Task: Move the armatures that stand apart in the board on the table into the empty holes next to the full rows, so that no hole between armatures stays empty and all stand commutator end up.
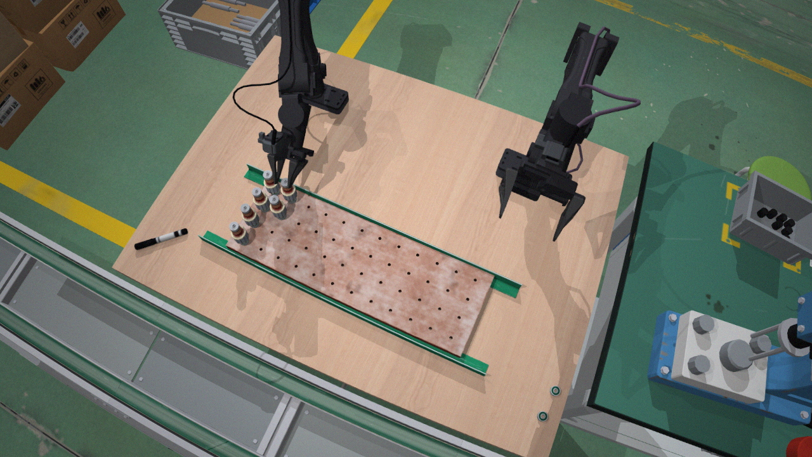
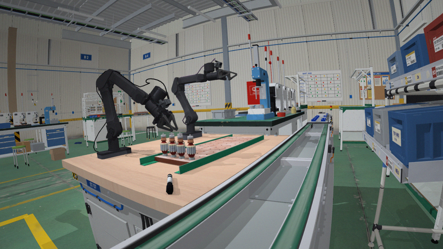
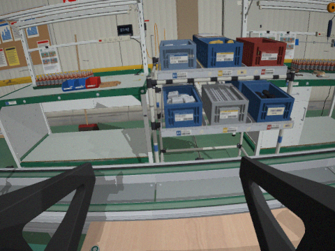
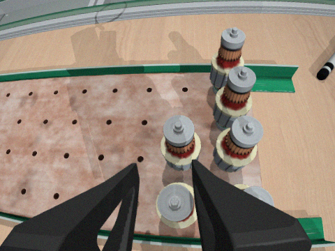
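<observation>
Seen on the table from above: at center, the board, between two green rails. At the board's ten o'clock end, a full row of four armatures, upright, commutator end up. Directly beside that row, on its inner side, two more armatures, also upright, commutator end up. From this pair toward seven o'clock, two empty holes in the same row. Between armatures, no gap; beyond the pair, toward four o'clock, only bare holes.

At the pair's one o'clock member, the right gripper, pointing down, fingers part-way apart, pinching nothing. In its wrist view, that armature's gray top close to one finger; touching or just apart, hard to say from here, perhaps a hair clear.

At the board's two o'clock, well apart from the armatures, the left gripper, raised above the table, fingers spread wide, with nothing between.

Off the board toward nine o'clock, a marker, lying flat. Near the table's four o'clock edge, two small rings.
</observation>
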Available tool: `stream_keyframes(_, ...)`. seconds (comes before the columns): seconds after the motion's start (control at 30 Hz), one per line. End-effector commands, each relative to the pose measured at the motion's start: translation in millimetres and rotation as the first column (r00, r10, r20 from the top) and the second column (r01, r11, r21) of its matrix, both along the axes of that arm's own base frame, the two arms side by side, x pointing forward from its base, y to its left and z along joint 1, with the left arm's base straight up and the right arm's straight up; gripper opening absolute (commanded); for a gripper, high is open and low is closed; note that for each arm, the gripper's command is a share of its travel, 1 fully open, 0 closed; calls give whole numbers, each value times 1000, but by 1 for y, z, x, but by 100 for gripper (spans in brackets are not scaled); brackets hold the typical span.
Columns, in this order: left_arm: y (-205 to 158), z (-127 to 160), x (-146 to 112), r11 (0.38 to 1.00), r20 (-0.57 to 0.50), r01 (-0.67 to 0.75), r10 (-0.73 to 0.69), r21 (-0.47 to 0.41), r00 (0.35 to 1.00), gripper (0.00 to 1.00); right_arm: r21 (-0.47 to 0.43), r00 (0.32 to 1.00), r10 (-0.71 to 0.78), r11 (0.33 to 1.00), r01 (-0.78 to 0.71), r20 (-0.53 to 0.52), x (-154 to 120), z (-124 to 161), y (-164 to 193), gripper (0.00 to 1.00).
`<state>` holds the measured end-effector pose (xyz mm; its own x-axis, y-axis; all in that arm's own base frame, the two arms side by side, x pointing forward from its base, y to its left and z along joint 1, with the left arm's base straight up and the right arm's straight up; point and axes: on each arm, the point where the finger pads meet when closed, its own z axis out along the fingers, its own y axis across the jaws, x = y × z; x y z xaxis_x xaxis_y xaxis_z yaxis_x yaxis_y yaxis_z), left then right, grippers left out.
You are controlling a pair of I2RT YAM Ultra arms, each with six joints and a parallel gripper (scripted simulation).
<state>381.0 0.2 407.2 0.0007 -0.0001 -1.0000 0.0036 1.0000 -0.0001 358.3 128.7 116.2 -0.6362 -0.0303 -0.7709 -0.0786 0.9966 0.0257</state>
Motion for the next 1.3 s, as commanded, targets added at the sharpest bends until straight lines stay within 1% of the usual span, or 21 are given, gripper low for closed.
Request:
stream_keyframes(0.0,-4,17,-1,1000,28,15,-15,4,999,100,-8,1000,6,1000,-5,26,0,13,2,37)
stream_keyframes(0.07,-4,17,-1,1000,28,15,-15,4,999,100,-11,1000,6,1000,-5,19,-4,8,0,37)
stream_keyframes(0.3,-4,17,-1,1000,28,15,-15,4,999,100,-16,1000,6,1000,-6,9,0,6,2,37)
stream_keyframes(1.27,-4,17,-1,1000,28,15,-15,4,999,100,-14,1000,6,1000,-5,14,0,8,2,37)
